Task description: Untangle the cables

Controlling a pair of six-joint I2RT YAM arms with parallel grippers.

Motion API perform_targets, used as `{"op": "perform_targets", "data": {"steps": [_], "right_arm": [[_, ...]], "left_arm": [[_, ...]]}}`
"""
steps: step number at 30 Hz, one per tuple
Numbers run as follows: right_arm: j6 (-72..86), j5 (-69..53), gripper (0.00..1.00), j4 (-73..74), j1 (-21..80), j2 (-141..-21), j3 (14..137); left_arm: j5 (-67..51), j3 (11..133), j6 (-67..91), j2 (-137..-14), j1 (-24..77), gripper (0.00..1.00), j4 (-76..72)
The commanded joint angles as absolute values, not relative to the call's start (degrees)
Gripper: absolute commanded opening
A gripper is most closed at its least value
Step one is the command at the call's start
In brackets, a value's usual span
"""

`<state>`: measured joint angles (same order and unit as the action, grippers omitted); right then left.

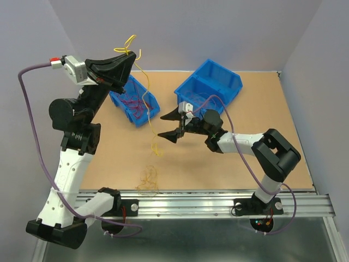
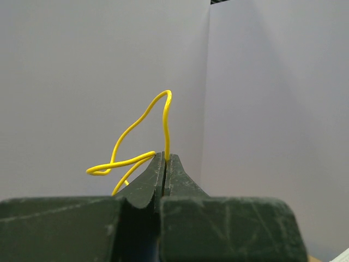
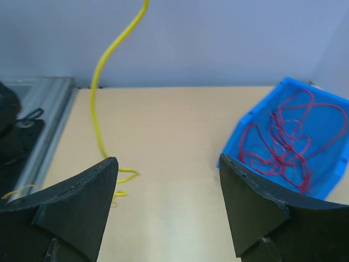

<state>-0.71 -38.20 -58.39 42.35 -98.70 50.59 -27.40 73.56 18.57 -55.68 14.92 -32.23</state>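
Note:
My left gripper is raised high at the back left and is shut on a yellow cable. The cable loops above the jaws and hangs down toward the table, its curled end in the air. In the left wrist view the closed gripper pinches the yellow cable. My right gripper is open and empty, low over the table, just right of the hanging cable. In the right wrist view the cable passes by the left finger. A thin pale yellow tangle lies near the table's front edge.
A blue bin holding red cables stands below the left gripper; it also shows in the right wrist view. A second blue bin stands at the back middle. A metal rail runs along the front edge. Walls enclose the table.

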Motion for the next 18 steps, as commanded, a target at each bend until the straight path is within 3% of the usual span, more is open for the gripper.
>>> {"op": "perform_targets", "data": {"steps": [1,8,15,18], "right_arm": [[7.8,-47.6,0.80,-69.4,42.4,-98.3,51.0],[14.1,-48.7,0.80,-77.5,42.4,-101.6,52.4],[12.7,-41.6,0.78,-77.6,42.5,-103.8,55.1],[13.6,-42.5,0.59,-77.3,42.5,-105.3,57.2]], "left_arm": [[-28.8,73.7,20.6,-53.6,15.0,0.00,-37.0],[-30.0,72.4,22.5,-54.8,15.2,0.00,-37.4],[-29.9,72.1,22.7,-55.9,15.4,0.00,-37.7],[-30.0,72.2,22.9,-56.5,15.5,0.00,-37.8]]}}
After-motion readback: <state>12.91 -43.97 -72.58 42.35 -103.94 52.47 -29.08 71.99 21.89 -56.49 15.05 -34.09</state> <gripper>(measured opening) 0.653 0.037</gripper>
